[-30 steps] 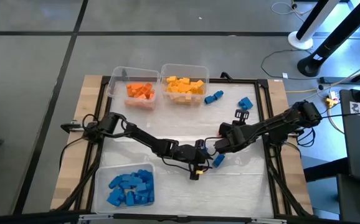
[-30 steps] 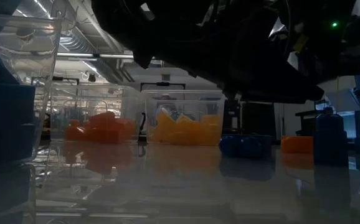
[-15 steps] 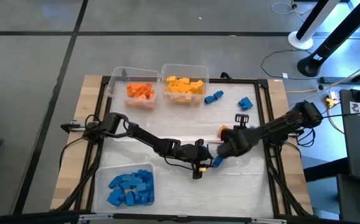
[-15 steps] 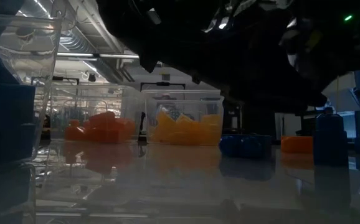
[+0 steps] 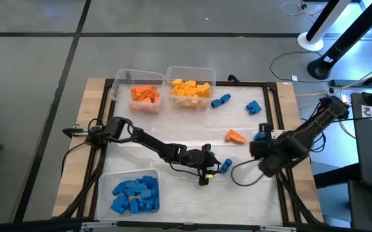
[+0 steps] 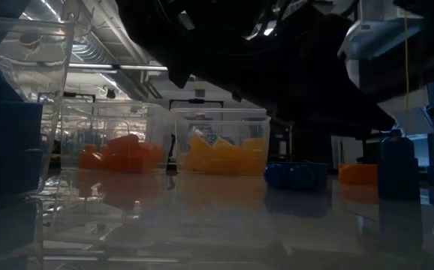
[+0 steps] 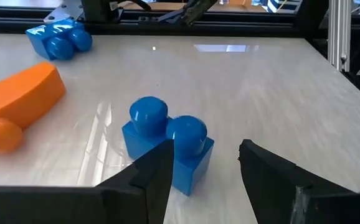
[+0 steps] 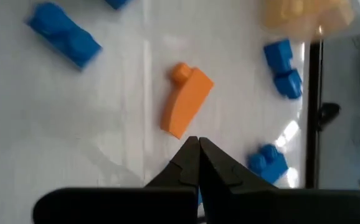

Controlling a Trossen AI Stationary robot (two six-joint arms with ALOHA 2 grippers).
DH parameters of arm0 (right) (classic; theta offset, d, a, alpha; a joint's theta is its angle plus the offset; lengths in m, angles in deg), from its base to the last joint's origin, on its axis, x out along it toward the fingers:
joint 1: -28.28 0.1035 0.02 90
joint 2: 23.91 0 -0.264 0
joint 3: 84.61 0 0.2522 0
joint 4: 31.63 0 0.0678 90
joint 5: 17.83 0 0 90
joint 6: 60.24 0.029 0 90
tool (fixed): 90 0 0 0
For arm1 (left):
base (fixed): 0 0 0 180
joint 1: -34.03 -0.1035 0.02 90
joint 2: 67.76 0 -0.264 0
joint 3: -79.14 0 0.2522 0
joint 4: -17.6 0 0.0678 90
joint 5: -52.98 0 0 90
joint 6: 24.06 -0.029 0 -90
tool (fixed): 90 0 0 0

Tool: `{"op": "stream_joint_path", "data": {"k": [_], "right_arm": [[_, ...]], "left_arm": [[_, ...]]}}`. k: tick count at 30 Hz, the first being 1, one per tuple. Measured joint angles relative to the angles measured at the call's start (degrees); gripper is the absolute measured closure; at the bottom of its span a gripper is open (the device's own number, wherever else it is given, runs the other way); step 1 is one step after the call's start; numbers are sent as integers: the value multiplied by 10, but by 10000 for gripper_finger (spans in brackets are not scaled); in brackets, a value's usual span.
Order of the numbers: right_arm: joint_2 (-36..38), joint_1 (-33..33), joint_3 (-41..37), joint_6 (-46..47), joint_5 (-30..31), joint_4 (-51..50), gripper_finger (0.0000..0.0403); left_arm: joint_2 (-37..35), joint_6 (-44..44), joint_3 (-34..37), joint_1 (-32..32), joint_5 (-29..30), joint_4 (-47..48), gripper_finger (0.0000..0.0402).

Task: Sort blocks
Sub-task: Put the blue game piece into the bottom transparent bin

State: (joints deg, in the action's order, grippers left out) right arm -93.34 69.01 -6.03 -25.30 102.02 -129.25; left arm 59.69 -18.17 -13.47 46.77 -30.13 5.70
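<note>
High view, right end effector [image 5: 261,156] withdrawn, orange block [image 5: 235,136] uncovered

a grey tiled floor [image 5: 38,58] surrounds the wooden-edged table [image 5: 83,161]. cables [image 5: 286,61] trail across it near a white stand base [image 5: 311,42]. in the low view, ceiling strip lights [image 6: 123,67] glow over the dim room behind.

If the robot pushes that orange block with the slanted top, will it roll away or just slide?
The orange block would probably slide, not roll: it lies on a flat side and only its little stud is round. The table looks shiny, so it may skid easily. It looks like hard plastic, so likely stiff and light.
</note>
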Motion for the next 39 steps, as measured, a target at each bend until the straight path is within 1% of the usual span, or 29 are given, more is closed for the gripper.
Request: {"op": "stream_joint_path", "data": {"k": [3,6,10,12,14,17,21,24,28,31,33,39], "right_arm": [[25,25,0,29,1,1,400],[28,32,0,66,-5,3,400],[19,31,0,67,-64,7,399],[13,31,0,67,-88,11,389],[8,31,0,67,-105,18,368],[-3,31,0,67,-113,27,322],[-23,31,-3,67,-71,55,260],[-35,32,-30,30,-60,116,240],[-43,32,-102,-34,-59,279,248],[-43,32,-165,-55,-58,385,263],[-43,32,-201,-45,-51,420,271],[-43,31,-273,-12,-6,473,283]], "left_arm": [[0,0,0,0,0,-2,233],[0,-1,0,0,0,-1,233],[0,-16,0,0,0,-2,233],[0,-16,0,0,0,-2,233],[0,-15,0,0,0,-3,233],[0,-15,0,0,0,-3,233],[0,-14,0,0,0,-2,233],[0,-2,0,0,0,2,233],[0,21,0,0,0,10,233],[0,21,0,0,0,19,233],[0,21,0,0,0,24,233],[3,21,0,-1,0,25,233]]}}
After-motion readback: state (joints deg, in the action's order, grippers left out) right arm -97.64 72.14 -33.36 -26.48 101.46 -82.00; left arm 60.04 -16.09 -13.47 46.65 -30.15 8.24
